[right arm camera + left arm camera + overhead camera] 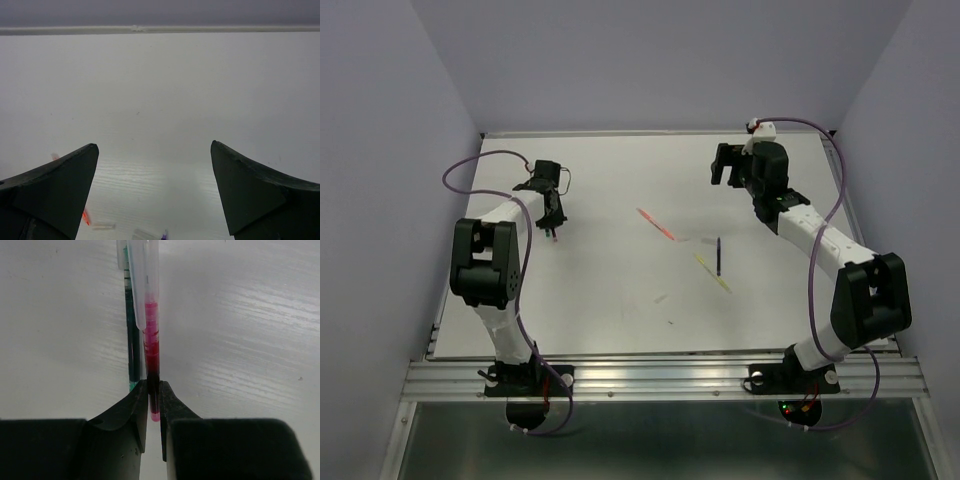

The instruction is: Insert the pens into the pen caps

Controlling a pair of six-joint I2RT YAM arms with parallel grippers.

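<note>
The red pen is pinched at its near end between the pressed-together fingers of the left gripper. Its far end is seated inside a pale translucent cap, with the cap's clip hanging down along the barrel. The top of this cap is cut off by the frame edge.

A green pen is seen just beside the red pen, parallel to it. Its far end is likewise covered by something pale and translucent, but too little of that is in frame for it to be made out. Whether the two pens touch cannot be told.

Towards the middle of the table, well apart from the left gripper, an orange pen is laid out. A blue pen and a yellow pen lie near each other, closer to the right arm. A faint pale mark is seen nearer the front edge, too dim to be identified.

The right gripper is held above the table with its fingers spread wide and nothing between them. In its wrist view only the two ends of the orange pen show, its middle hidden behind the left finger. Two loose caps are faintly seen at the bottom edge — one cut off by it.
</note>
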